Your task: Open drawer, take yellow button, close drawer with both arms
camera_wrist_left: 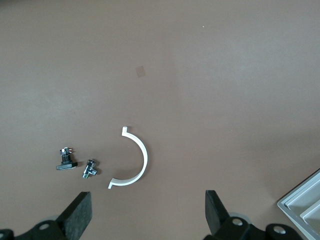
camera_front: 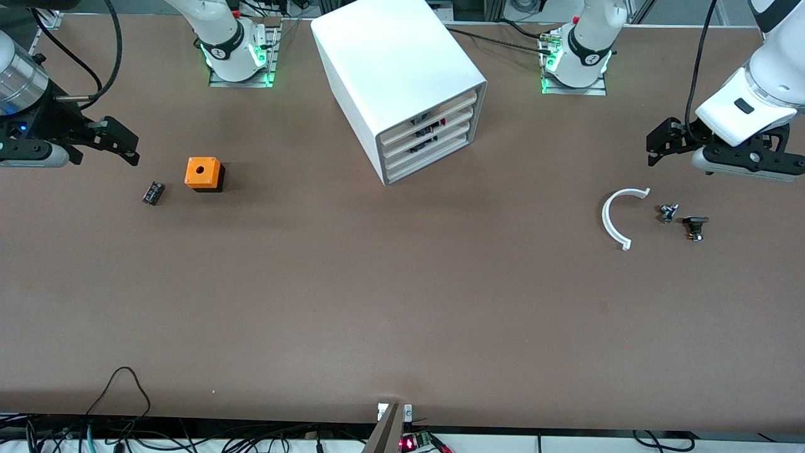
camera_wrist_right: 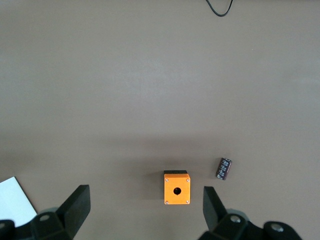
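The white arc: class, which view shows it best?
The left wrist view: the arc lies whole, close, beside two small parts. The front view shows it smaller, toward the left arm's end. The right wrist view misses it.

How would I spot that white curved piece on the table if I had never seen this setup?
Start at the white drawer cabinet in the middle of the brown table, then look toward the left arm's end, nearer the front camera. There lies the white half-ring, flat on the table. Its two neighbours, a small metal part and a small black part, are dark and tiny.
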Controlling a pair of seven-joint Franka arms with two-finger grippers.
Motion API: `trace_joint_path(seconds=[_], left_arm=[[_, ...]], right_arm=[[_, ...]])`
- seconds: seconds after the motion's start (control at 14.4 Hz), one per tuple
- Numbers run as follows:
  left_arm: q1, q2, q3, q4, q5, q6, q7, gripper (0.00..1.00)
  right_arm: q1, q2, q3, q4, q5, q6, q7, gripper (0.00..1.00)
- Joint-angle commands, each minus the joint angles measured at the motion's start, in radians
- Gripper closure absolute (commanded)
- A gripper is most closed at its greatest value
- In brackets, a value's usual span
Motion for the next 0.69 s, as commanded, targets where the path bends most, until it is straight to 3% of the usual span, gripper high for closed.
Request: trace_joint_path(seconds=[0.0,0.62], left_arm=[[-0.007,-0.003,0.009,0.009,-0.020,-0.002,0.014,0.00],[-0.006,-0.003,0.009,0.009,-0.020,-0.002,0.016,0.00]], right_arm=[[-0.006,0.009,0.001,0.023,0.003,-0.022,-0.004,0.00],[-0.001,0.038,0.003,0.022,0.001,-0.016,0.011,0.00]])
